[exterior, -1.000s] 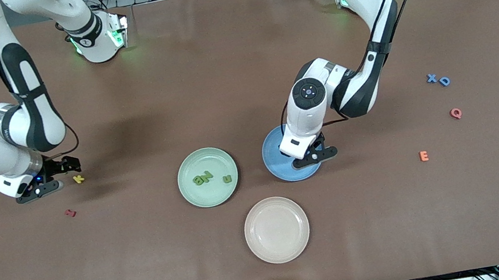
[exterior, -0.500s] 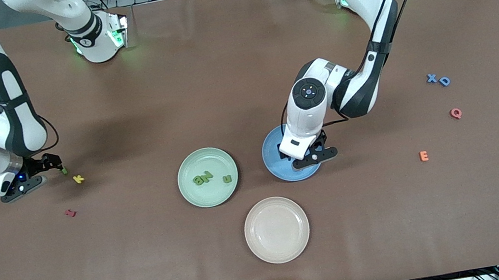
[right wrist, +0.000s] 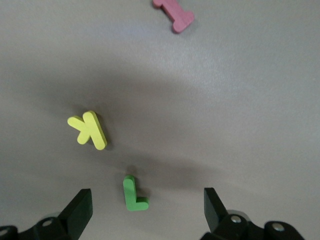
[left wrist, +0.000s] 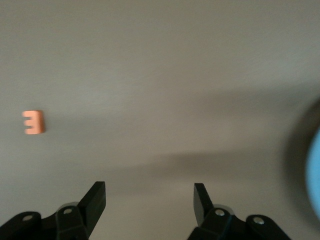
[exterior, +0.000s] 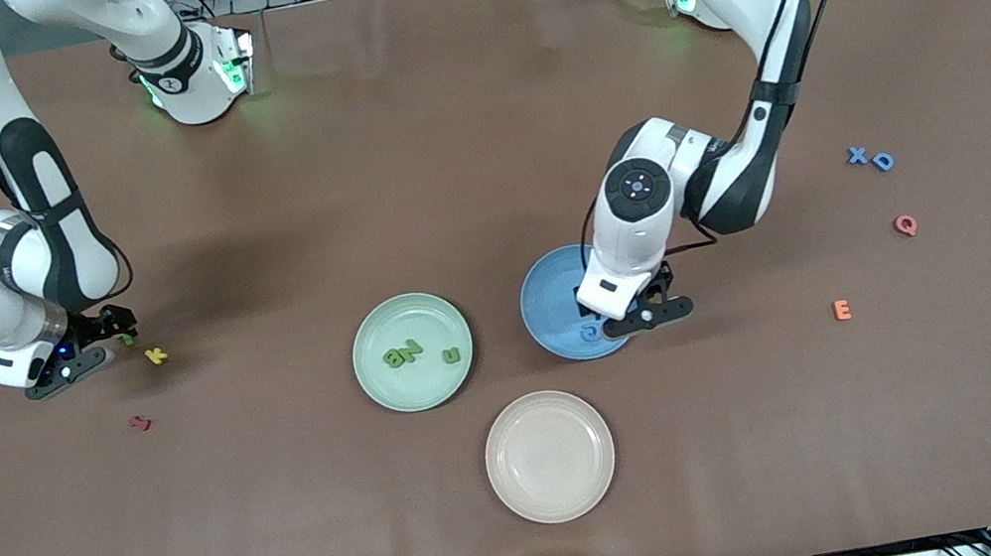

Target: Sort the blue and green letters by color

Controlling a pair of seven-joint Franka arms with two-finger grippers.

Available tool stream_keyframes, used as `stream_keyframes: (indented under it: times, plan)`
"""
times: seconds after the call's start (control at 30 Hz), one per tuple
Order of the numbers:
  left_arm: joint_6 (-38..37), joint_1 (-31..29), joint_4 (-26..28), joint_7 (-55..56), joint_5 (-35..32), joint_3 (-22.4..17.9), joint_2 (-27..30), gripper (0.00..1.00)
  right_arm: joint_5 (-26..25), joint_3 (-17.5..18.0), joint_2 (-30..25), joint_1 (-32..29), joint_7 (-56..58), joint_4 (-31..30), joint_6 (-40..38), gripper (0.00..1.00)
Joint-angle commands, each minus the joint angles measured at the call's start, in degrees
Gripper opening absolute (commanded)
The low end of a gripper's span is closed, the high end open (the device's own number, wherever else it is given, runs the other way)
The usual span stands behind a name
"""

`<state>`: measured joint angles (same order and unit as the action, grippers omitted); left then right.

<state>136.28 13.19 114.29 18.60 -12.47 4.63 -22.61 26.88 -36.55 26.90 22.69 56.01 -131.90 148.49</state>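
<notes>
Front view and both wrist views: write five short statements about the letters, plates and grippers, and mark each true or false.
1. The green plate holds three green letters. True.
2. The right gripper is shut on the yellow K. False: its jaws are open around a green hook-shaped letter lying on the table, and the K lies apart.
3. The pink plate holds the orange E. False: the E lies on the table toward the left arm's end.
4. The blue G lies on the blue plate. True.
5. The left gripper holds a blue letter. False: its open jaws hold nothing.
</notes>
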Motion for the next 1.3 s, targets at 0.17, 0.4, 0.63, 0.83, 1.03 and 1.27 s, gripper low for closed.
stream_keyframes:
  times: [0.17, 0.4, 0.63, 0.83, 1.03, 1.27]
  plan:
    - [7.6, -11.2, 11.2, -18.1, -1.7, 0.7, 6.1, 0.8, 2.7, 0.8, -0.4, -0.8, 3.7, -1.1, 2.2, 0.46]
    - [8.7, -16.9, 14.0, -27.1, -1.8, 0.7, 8.3, 0.79, 2.7, 0.8, -0.4, -0.8, 3.7, -1.1, 2.2, 0.29]
    - [12.3, -20.5, 18.5, -32.0, -1.7, 0.7, 10.1, 0.76, 2.8, 0.8, -0.4, -0.8, 3.7, -1.1, 2.2, 0.17]
    - [14.8, -21.7, 22.3, -32.4, -1.7, 0.7, 11.4, 0.72, 4.1, 0.8, -1.1, -0.5, 3.4, -0.9, 1.5, 0.11]
    - [16.0, -23.1, 25.1, -32.7, -1.7, 0.6, 12.4, 0.55, 6.6, 0.8, -1.1, 1.2, 3.0, -0.6, 1.4, 0.04]
    - [16.3, -25.2, 25.7, -36.4, -1.7, 0.5, 12.4, 0.4, 7.3, 0.7, -3.3, 3.3, -0.9, 0.6, -2.1, 0.0]
